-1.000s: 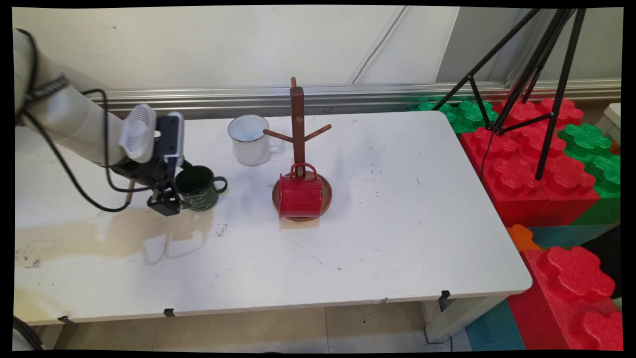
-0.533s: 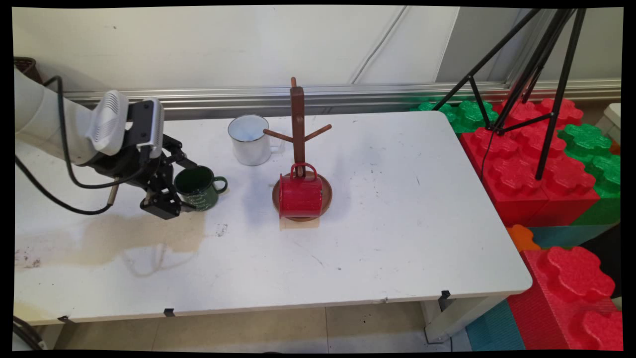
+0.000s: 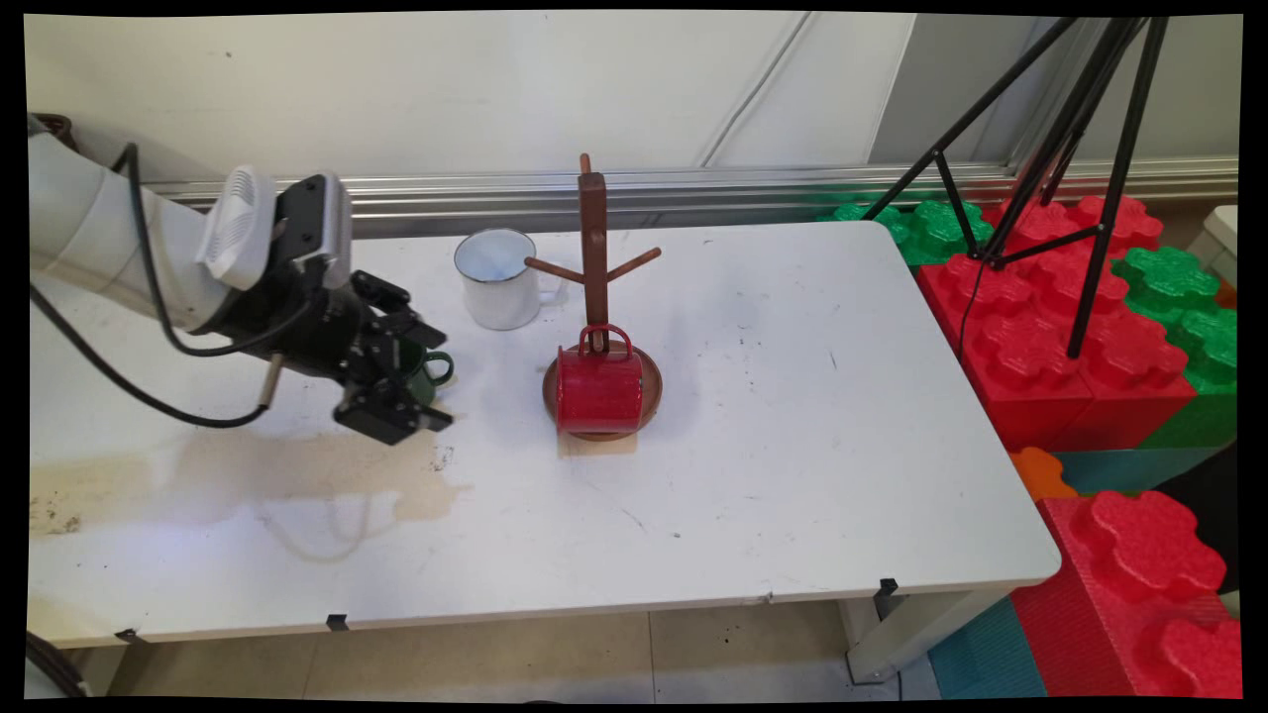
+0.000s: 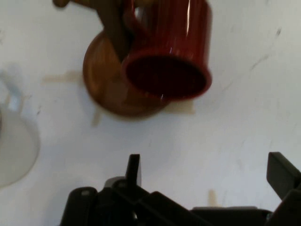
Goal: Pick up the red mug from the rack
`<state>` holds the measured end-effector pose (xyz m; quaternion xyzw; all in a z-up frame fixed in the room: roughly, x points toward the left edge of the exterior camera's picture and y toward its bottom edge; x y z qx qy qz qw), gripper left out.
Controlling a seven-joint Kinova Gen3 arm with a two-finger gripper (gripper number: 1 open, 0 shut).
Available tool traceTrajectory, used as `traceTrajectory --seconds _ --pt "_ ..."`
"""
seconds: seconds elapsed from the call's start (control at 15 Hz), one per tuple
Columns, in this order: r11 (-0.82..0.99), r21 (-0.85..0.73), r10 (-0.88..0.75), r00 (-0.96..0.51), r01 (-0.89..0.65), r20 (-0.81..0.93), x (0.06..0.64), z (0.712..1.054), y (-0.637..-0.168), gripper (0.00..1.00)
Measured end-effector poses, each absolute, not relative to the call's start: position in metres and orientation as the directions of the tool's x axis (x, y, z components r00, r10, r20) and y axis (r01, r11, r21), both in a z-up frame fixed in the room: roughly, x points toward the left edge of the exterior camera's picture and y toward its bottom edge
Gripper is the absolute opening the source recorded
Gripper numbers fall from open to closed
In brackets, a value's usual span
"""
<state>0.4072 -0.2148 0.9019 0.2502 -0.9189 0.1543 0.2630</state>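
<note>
Jaws of the black two-finger gripper (image 3: 411, 381) stand spread, holding nothing, low over the white worktop (image 3: 792, 475) and hiding most of the dark green enamel mug (image 3: 432, 369). Right of it, a red enamel mug (image 3: 598, 390) hangs on the brown wooden mug tree (image 3: 594, 257). A white enamel mug (image 3: 495, 279) stands farther back.
</note>
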Motion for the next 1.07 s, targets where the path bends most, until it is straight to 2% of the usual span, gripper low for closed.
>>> traceTrajectory --seconds 1.07 --pt "0.751 0.049 -0.502 -0.521 -0.659 0.691 0.364 0.844 -0.248 1.00"
